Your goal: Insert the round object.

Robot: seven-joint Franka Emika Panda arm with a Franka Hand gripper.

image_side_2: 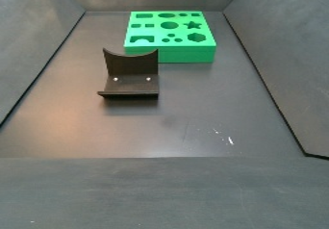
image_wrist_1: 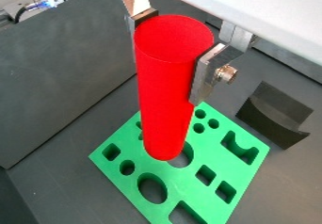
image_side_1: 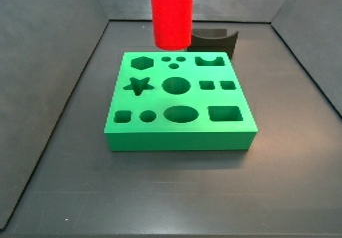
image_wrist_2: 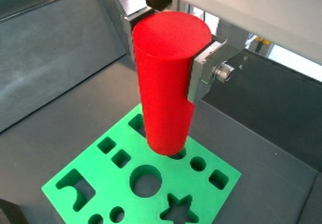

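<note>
The round object is a tall bright red cylinder peg (image_wrist_1: 167, 87). It stands upright between the fingers of my gripper (image_wrist_1: 174, 49), which is shut on its upper part; both wrist views show this (image_wrist_2: 170, 44). The peg (image_wrist_2: 167, 87) hangs above the green block (image_wrist_1: 138, 162), apart from it. In a side view the peg (image_side_1: 171, 12) is over the block's far edge and the gripper is cut off above the frame. The block (image_side_1: 177, 102) has several shaped holes, among them a round hole (image_side_1: 177, 84) near its middle. The peg's lower end hides part of the block in the wrist views.
The dark fixture (image_side_1: 214, 37) stands on the floor just behind the green block; it also shows in a wrist view (image_wrist_1: 277, 115) and in a side view (image_side_2: 129, 76). Grey walls enclose the dark floor (image_side_2: 180, 127). The block (image_side_2: 171, 33) sits well away from the far wall.
</note>
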